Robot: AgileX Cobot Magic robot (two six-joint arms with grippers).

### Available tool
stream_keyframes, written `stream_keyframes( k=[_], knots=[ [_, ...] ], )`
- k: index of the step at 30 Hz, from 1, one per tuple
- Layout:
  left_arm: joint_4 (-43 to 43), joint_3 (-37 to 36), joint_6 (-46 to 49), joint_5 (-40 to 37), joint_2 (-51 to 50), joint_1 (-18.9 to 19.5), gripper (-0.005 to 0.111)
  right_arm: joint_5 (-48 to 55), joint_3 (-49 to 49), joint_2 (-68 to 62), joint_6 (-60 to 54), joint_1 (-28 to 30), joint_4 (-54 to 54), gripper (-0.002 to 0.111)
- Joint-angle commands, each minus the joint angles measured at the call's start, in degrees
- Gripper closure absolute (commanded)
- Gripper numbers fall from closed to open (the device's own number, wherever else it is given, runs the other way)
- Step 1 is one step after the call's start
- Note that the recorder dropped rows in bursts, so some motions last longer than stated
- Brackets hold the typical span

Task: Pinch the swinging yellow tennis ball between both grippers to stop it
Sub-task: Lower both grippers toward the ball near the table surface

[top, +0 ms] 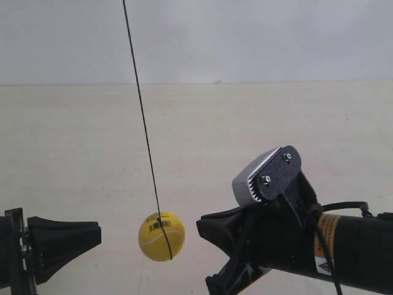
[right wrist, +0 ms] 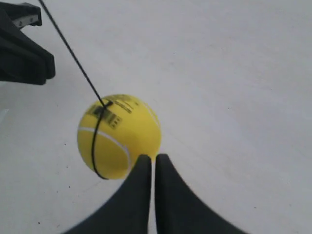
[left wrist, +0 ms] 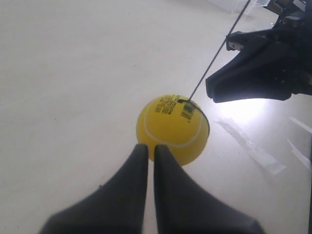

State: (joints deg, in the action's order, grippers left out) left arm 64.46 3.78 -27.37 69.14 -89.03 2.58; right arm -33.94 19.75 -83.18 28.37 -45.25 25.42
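Left wrist view: the left gripper (left wrist: 147, 146) has its two tapered, matte black fingers (left wrist: 124, 195) pressed together with only a hairline slit between them. The right gripper (right wrist: 151, 157) is drawn together the same way. Just beyond both tips hangs the yellow tennis ball (left wrist: 173, 129), smooth, with a white curved seam (left wrist: 165, 141) and a black barcode label (left wrist: 186, 111). A thin black cord (top: 142, 117) is looped around it.

In the exterior view the ball hangs clear between the arm at the exterior view's left (top: 61, 243) and the arm at the exterior view's right (top: 356, 246), nearer the latter. That arm carries a grey ribbed camera block (top: 265, 175). Below lies a smooth cream surface (top: 276, 117), and behind it a pale grey wall (top: 245, 37).
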Motion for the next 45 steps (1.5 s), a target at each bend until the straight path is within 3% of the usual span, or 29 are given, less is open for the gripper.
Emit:
stream_keyframes(
  k=[1,8,14,22,33,45],
  knots=[
    [-1.00,-0.06,1.37,0.82,-0.14,0.01,0.102,-3.17,0.58,-0.73,0.34,-0.39,0.64,0.108],
    [-1.64,1.47,1.76,0.82,-0.75,-4.92,0.102,-3.14,3.21,-6.46,1.26,-0.39,0.96,0.108],
    [-4.28,1.60,2.82,0.82,-2.85,-6.60,0.102,-4.29,3.21,-7.34,1.26,-0.39,0.96,0.108],
    [-7.04,2.11,5.40,0.82,-7.47,-6.60,0.102,-6.62,3.21,-7.34,1.91,-0.51,0.96,0.108],
    [0.29,2.90,4.47,0.82,-11.54,-6.60,0.102,-5.57,3.21,-7.34,10.59,-0.51,11.30,0.108],
    [3.33,3.19,3.44,0.82,-14.74,-7.02,0.102,-2.78,3.21,-7.34,11.18,-0.51,11.60,0.108]
  ],
)
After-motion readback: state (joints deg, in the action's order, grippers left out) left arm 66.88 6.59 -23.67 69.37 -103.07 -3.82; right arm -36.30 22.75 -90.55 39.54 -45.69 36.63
